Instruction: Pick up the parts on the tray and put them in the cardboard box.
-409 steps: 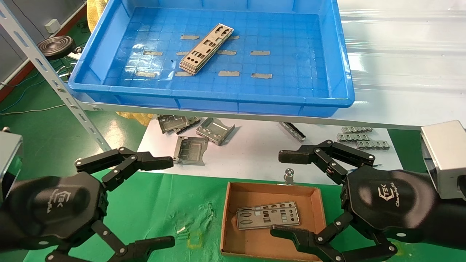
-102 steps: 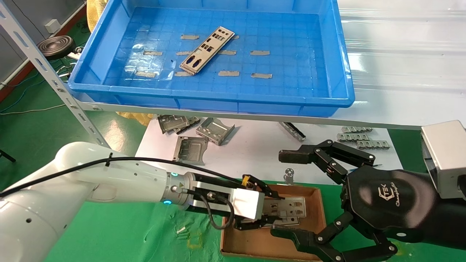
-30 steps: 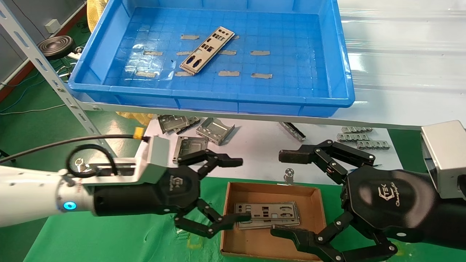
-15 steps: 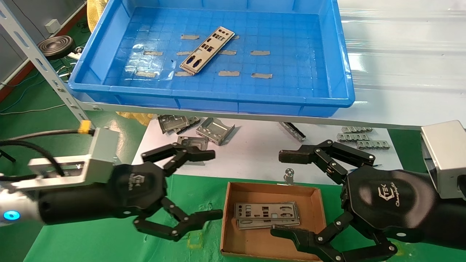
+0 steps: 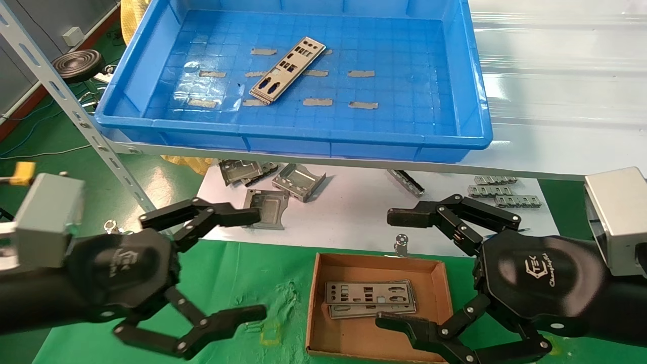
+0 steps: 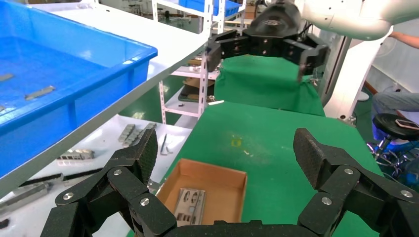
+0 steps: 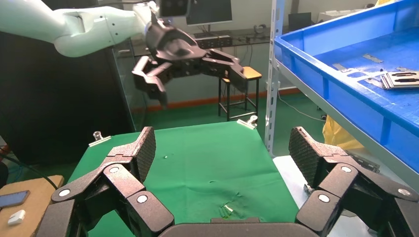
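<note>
A short stack of silver-grey punched parts (image 5: 286, 70) lies slanted in the blue tray (image 5: 303, 134) on the shelf; the right wrist view shows the parts (image 7: 400, 79) too. More parts (image 5: 370, 299) lie flat in the cardboard box (image 5: 313, 323) on the green mat, and the left wrist view shows those parts (image 6: 190, 203) in the box (image 6: 222, 187). My left gripper (image 5: 255, 264) hovers open and empty left of the box. My right gripper (image 5: 391, 268) hangs open and empty at the box's right side.
Folded metal brackets (image 5: 265, 207) and slotted strips (image 5: 500, 194) lie on the white sheet under the shelf. A binder clip (image 5: 402, 243) stands behind the box. A slanted grey shelf upright (image 5: 76, 114) runs past my left arm.
My left arm brought a plate from the tray, laid it in the box, then pulled back left with its fingers open. The right arm has not moved.
</note>
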{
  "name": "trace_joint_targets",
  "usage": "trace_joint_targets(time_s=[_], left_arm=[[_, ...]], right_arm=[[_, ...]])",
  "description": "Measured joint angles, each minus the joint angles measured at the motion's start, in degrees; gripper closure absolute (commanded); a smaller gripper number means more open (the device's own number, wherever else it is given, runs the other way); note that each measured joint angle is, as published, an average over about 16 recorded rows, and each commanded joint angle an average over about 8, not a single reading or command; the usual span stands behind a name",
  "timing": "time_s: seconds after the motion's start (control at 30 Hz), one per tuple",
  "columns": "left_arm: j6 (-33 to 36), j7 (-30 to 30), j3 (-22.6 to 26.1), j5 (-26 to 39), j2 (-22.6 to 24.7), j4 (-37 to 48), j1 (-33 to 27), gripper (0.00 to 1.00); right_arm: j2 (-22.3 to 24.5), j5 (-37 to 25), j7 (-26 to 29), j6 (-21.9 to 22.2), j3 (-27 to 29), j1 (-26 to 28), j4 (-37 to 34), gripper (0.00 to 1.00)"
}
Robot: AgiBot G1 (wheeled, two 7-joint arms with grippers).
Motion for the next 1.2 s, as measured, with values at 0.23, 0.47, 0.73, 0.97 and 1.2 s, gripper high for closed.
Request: trace_joint_targets(time_s=[0.23,0.47,0.73,0.97,1.2], left_arm=[[-0.2,-3.4,-3.3,-1.1,-3.7,-5.3,2.5,0.00],[-0.3,-5.0,-4.9,-1.8,-5.6,-8.0,3.7,0.00],[-0.4,-5.0,-5.0,-1.9,-5.7,-8.1,3.8,0.00],[-0.4,-4.8,-4.7,-1.7,-5.3,-7.6,3.6,0.00],[-0.4,-4.7,-4.5,-1.6,-5.1,-7.3,3.4,0.00]], right_arm=[[0.0,0.0,0.0,0.0,0.0,0.0,0.0,0.00],[0.0,0.0,0.0,0.0,0.0,0.0,0.0,0.00],[0.0,0.0,0.0,0.0,0.0,0.0,0.0,0.00],[0.0,0.0,0.0,0.0,0.0,0.0,0.0,0.00],[0.0,0.0,0.0,0.0,0.0,0.0,0.0,0.00]])
